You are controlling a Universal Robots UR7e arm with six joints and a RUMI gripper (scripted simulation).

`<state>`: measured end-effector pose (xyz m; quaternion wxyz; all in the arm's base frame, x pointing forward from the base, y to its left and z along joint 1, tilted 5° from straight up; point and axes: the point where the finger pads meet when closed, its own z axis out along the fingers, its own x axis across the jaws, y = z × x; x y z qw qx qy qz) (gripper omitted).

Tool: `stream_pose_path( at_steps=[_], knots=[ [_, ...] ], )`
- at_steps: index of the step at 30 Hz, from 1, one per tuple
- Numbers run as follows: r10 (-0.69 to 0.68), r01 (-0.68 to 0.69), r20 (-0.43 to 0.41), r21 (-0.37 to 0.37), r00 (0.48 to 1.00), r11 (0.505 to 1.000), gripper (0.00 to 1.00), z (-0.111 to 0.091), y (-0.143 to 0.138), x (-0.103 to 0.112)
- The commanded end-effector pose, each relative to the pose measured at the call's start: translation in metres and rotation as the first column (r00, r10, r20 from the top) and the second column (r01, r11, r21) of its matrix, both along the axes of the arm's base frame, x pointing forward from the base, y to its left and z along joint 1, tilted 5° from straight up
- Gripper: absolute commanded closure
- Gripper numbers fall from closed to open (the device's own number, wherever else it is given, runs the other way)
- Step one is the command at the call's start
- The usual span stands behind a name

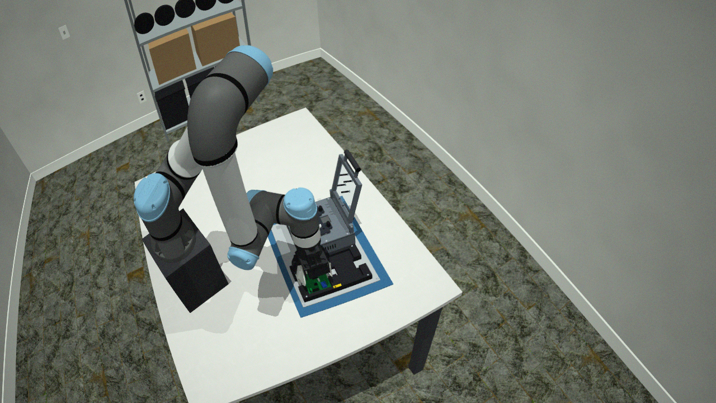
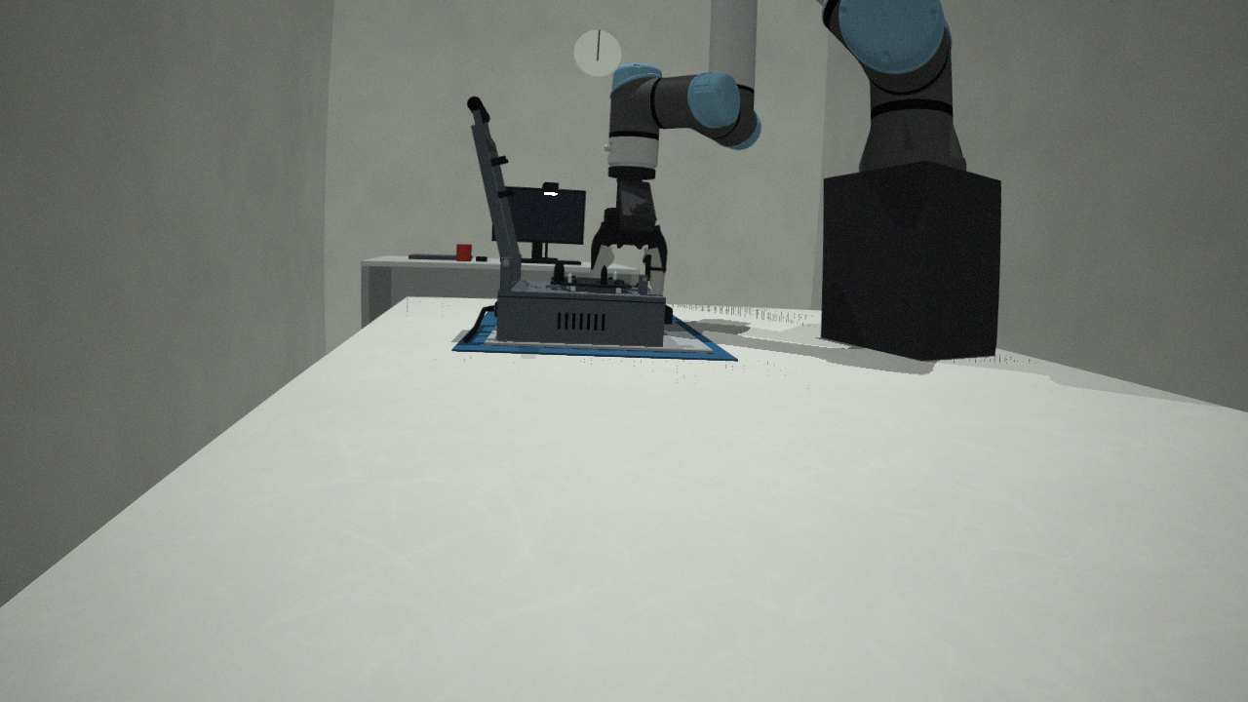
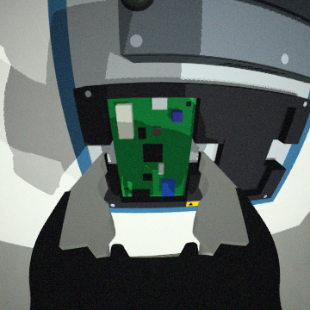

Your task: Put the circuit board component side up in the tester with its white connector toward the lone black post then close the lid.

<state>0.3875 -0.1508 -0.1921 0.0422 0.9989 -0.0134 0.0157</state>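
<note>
The green circuit board [image 1: 317,284] [image 3: 151,125] lies component side up in the left part of the black tray [image 1: 348,265] [image 3: 258,129]. In the wrist view a long cream-white connector [image 3: 125,120] is at its upper left, and a small pale block [image 3: 159,103] sits at its top edge. My gripper [image 1: 316,276] [image 2: 630,277] [image 3: 152,153] is open, a finger at each long side of the board, not clamped on it. The grey tester [image 1: 340,242] [image 2: 580,318] [image 3: 172,34] stands behind the tray. Its lid [image 1: 354,200] [image 2: 495,192] is raised. The pins are not clear.
Tray and tester stand on a blue-bordered mat [image 1: 377,270] [image 2: 711,351]. The lid's black handle [image 1: 352,160] [image 2: 476,108] rises high beside the arm. Dark posts [image 2: 558,271] stand on the tester's top. The robot's black base block [image 1: 197,278] [image 2: 912,261] is on the table.
</note>
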Motion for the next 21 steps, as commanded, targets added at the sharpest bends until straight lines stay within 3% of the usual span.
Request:
stream_pose_path(
  at_steps=[1,21],
  knots=[
    [0.000,0.000,0.001,-0.001,1.000,1.000,0.41,0.0003,-0.0002,0.0003],
    [0.000,0.000,0.001,-0.001,1.000,1.000,0.46,0.0003,-0.0002,0.0003]
  ],
)
